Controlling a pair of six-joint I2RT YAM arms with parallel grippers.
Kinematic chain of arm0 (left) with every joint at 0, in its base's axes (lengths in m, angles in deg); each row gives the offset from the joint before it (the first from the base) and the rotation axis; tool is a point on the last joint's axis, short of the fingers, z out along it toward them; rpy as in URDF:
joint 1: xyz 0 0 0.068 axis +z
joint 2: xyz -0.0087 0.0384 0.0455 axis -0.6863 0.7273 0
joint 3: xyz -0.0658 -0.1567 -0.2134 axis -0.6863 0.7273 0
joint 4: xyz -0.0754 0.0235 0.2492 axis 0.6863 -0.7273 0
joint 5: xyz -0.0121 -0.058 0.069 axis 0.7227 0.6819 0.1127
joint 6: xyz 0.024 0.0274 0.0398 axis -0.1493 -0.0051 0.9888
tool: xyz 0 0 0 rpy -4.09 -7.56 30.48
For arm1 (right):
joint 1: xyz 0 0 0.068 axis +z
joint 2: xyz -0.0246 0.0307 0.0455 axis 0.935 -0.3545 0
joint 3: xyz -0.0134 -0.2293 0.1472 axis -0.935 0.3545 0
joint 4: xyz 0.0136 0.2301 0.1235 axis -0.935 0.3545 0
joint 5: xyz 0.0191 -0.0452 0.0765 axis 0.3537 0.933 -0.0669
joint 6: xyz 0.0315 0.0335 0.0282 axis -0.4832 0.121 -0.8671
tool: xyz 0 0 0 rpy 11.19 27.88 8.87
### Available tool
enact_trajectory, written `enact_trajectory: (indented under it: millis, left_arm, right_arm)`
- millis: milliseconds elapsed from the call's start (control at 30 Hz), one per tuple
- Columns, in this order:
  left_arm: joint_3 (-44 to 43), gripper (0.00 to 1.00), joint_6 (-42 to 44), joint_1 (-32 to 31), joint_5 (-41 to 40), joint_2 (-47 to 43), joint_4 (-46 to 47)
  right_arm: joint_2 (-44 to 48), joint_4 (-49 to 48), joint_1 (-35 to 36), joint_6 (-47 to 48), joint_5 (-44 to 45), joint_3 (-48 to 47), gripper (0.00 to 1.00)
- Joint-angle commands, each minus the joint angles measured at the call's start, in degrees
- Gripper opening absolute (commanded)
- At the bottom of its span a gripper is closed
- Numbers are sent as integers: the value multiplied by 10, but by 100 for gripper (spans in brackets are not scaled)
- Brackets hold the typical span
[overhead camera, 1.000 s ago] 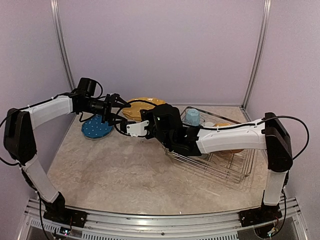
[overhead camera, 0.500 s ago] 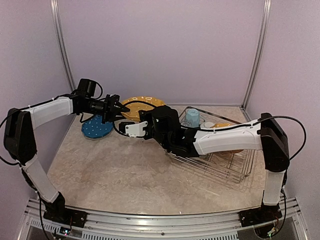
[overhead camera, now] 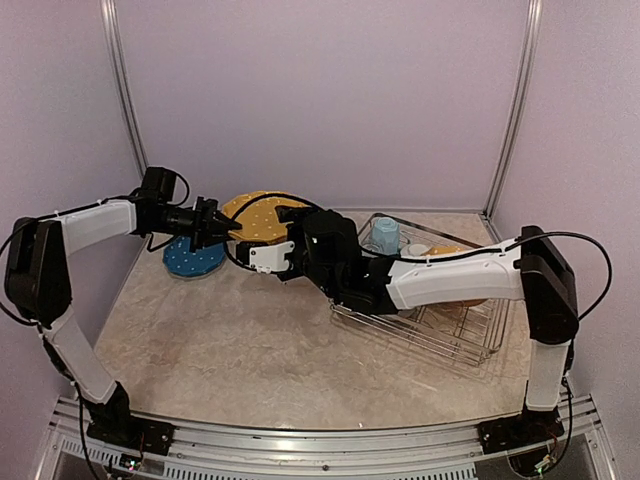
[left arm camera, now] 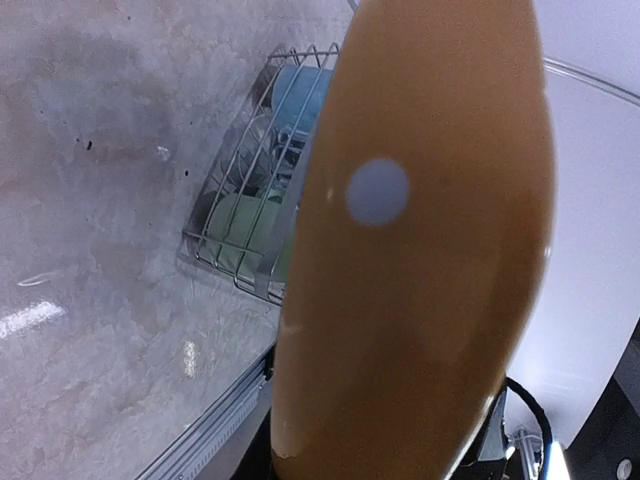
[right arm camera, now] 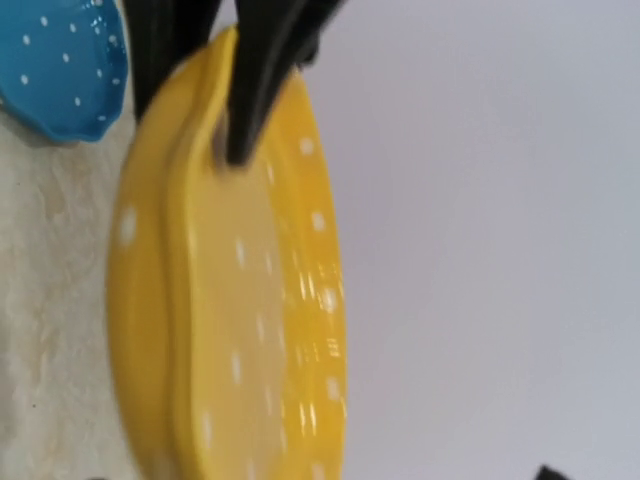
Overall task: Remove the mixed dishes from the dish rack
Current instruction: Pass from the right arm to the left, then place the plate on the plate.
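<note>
A yellow dotted plate hangs on edge above the table's back left, left of the dish rack. My left gripper is shut on its left rim; in the right wrist view its black fingers pinch the yellow plate from above. In the left wrist view the plate's underside hides my own fingers. My right gripper is open at the plate's right edge, no longer clamping it. A light blue mug and another yellow plate stay in the rack.
The blue speckled plate lies flat on the table under my left arm and shows as a blue speckled plate in the right wrist view. The dish rack holds a pale green mug. Lilac walls close in behind.
My left gripper has shut on the yellow plate's rim and drawn back to the left with it. The right gripper has let go and opened. The plate now stands more upright.
</note>
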Motion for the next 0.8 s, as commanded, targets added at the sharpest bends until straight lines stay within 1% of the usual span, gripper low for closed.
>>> enact_trajectory:
  millis: [0, 133, 267, 367, 433, 500, 533, 600, 667, 767]
  left_arm:
    - [-10, 0, 20, 33, 15, -39, 50]
    - [-21, 0, 49, 69, -30, -45, 2]
    - [-22, 0, 62, 116, -75, -54, -25]
    - [-31, 0, 79, 155, -100, -52, -49]
    - [-33, 0, 83, 179, -108, -44, -60]
    - [-33, 0, 83, 198, -114, -35, -62]
    - [-33, 0, 84, 205, -118, -29, -65]
    - [-34, 0, 87, 217, -126, -18, -70]
    - [-34, 0, 90, 230, -131, -6, -72]
    - [-37, 0, 99, 242, -137, 9, -73]
  right_arm:
    - [39, 14, 4, -47, -13, 6, 94]
    - [64, 73, -1, -121, -9, 4, 100]
    - [93, 178, -23, -252, -2, -26, 100]
    - [107, 250, -40, -348, 52, -51, 100]
    - [113, 323, -51, -414, 83, -75, 100]
    - [112, 424, -67, -499, 102, -117, 100]
    - [112, 475, -79, -565, 95, -140, 100]
    - [119, 561, -110, -655, 59, -173, 100]
    - [131, 626, -144, -737, 7, -187, 100]
    - [157, 679, -186, -804, -56, -179, 100]
